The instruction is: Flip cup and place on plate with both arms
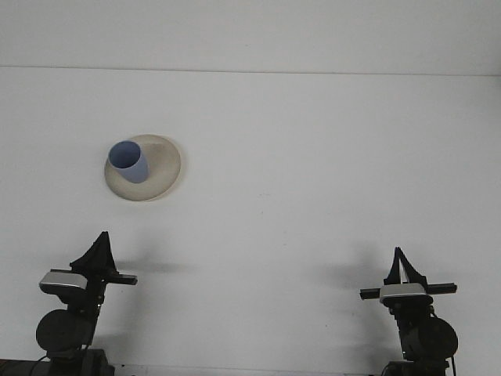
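From the front, looking out over the white desk, I see the blue cup standing mouth-up on the cream plate, toward the plate's left side, its rim leaning a little to the left. The plate sits on the left half of the desk, well out from both arms. With the cup upright and resting on the plate, the job looks to me to be done, or as good as done; nothing about the cup suggests it needs another turn.

Both arms are folded low at the near edge. The left pincer points up and away from me, well short of the plate and touching nothing. Its fingers come to a dark point, and they seem to lie together, holding nothing. The right pincer sits at the far right, well apart from the cup and plate, also empty; its two thin fingers meet at the tip, so I read them as closed on themselves.

I take this tucked posture as a parked position: arms kept clear so the cup is not knocked off. The only risk I can picture is the slightly off-centre cup tipping if the desk is jolted.
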Robot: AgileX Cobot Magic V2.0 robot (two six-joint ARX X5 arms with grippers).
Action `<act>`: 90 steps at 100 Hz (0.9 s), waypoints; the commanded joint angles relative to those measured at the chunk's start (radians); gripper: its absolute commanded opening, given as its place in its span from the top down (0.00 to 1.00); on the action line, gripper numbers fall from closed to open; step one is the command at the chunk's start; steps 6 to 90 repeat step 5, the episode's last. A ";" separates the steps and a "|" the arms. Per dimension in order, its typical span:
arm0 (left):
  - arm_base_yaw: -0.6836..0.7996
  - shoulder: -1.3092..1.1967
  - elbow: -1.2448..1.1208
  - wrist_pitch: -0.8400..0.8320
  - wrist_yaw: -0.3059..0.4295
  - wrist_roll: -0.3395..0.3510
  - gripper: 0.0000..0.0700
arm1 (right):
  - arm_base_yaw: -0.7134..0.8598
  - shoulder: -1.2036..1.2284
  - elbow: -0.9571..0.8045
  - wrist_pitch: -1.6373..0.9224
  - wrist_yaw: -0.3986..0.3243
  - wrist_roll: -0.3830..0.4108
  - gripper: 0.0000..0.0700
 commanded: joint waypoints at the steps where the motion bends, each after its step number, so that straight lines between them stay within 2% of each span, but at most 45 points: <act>1: -0.002 -0.002 -0.019 0.010 -0.006 0.000 0.98 | 0.000 0.000 -0.002 0.011 -0.002 -0.002 0.99; 90: -0.002 -0.002 -0.019 0.010 -0.006 0.000 0.98 | 0.000 0.000 -0.002 0.011 -0.001 -0.002 0.99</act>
